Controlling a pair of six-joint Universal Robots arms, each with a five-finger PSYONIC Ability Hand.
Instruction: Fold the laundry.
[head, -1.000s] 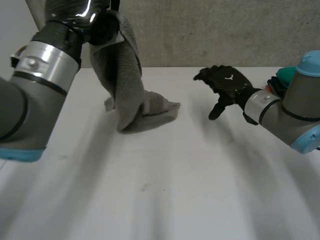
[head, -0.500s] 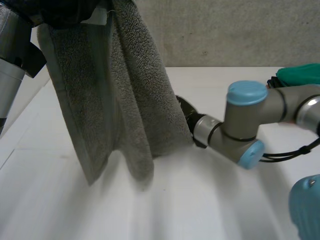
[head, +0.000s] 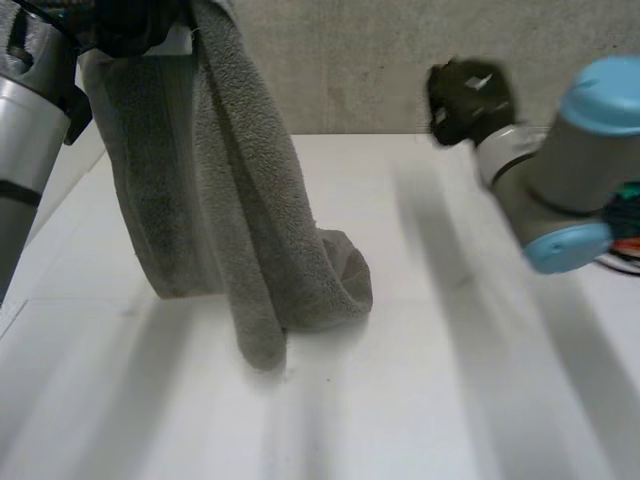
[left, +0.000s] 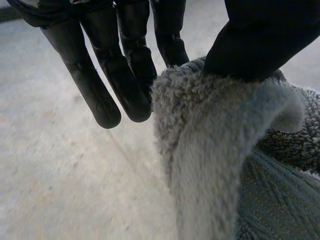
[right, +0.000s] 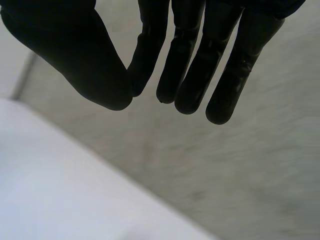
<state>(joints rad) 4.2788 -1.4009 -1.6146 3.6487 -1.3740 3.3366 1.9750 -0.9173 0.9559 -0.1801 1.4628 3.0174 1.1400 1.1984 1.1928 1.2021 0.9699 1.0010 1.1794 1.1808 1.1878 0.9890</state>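
Dangling towel (head: 240, 200), left hand (left: 125, 75) partly cropped

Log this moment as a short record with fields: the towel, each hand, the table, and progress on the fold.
towel: grey towel, lifted by its upper edge, hanging in loose folds, lower end bunched on the table
left hand: left hand raised, thumb pinching the towel's edge against the fingers
right hand: right hand raised above the table, fingers straight, holding nothing, apart from the towel
table: white table
fold: not yet made
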